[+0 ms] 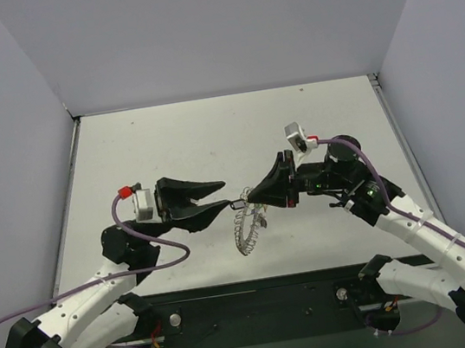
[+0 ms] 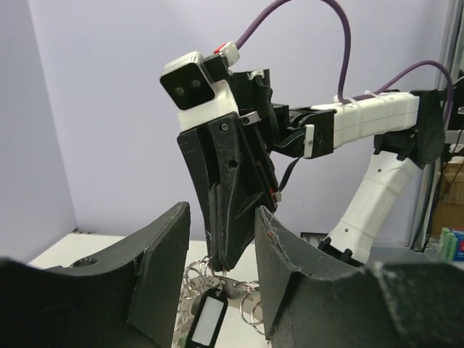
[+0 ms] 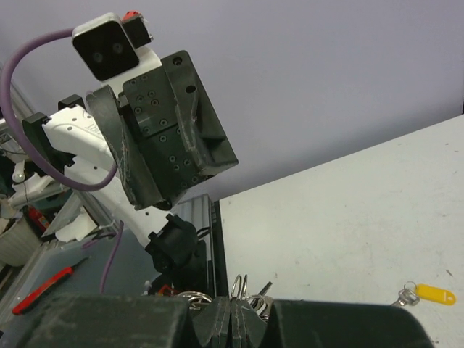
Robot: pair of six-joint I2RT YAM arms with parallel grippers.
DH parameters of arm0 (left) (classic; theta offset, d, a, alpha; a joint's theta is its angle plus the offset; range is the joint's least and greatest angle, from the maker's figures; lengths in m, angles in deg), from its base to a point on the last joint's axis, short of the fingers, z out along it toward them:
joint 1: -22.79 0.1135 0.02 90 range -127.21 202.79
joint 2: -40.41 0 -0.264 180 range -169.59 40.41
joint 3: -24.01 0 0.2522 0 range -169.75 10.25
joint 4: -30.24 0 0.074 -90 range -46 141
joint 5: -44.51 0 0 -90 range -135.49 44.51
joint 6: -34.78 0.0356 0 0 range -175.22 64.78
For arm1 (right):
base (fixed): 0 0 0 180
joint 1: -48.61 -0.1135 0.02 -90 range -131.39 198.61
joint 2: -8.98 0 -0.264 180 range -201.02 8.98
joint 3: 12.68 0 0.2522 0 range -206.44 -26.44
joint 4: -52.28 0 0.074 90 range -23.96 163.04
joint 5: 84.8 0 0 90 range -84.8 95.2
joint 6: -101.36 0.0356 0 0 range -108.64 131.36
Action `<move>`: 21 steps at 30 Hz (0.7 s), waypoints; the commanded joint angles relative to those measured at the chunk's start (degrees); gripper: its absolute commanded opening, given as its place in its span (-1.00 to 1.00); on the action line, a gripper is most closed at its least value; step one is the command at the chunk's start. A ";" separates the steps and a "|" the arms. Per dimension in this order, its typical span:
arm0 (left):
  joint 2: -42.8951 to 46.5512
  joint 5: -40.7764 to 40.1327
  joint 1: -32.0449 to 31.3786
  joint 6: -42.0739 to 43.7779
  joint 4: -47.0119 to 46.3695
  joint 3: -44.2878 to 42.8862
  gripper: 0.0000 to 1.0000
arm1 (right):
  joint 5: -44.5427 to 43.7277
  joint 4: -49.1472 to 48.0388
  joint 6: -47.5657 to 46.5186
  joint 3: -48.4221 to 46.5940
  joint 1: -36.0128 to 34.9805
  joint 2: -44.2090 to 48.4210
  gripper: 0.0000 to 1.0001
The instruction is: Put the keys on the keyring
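Top view: right gripper (image 1: 253,195), just right of frame centre, is pinched on the top of the keyring (image 1: 247,227). The keyring hangs as a silvery coiled loop, its long axis running from the gripper tip down and slightly left, over the pale table (image 1: 166,140). Left gripper (image 1: 223,193) faces it from the left, jaws parted, nothing between them, tips just beside the right gripper's tip.

Left wrist view: own dark fingers (image 2: 156,268) sit at lower left and lower right with a clear gap. The right gripper (image 2: 221,262) points level, toward the left gripper, in that gap, jaws together. Silvery rings of the keyring (image 2: 194,279) bunch right under its tip at bottom centre, with a dark tag (image 2: 208,319) with a pale window hanging below. Key colours can't be read here.

Right wrist view: own fingers meet at bottom centre, with thin metal loops of the keyring (image 3: 241,284) sticking up at the tips. The left gripper (image 3: 163,145) is at upper left, facing the camera. Keys on a small ring with a yellow tag lie flat on the table at lower right, long axis roughly horizontal, tag to the right, well apart from the keyring.
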 commanded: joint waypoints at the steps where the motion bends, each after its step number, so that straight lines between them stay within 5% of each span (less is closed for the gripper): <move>1: 2.75 -0.29 0.92 7.71 15.99 -5.32 0.01 | 3.34 1.92 -5.50 -5.33 0.20 -0.58 -1.00; 10: 3.02 4.10 2.77 15.63 36.59 -10.52 0.01 | 5.71 10.37 -13.32 -7.62 0.20 -2.08 -1.00; 21: 2.32 14.10 5.14 18.53 42.41 -13.60 0.01 | 7.12 13.45 -18.51 -7.36 -0.51 -2.52 -1.00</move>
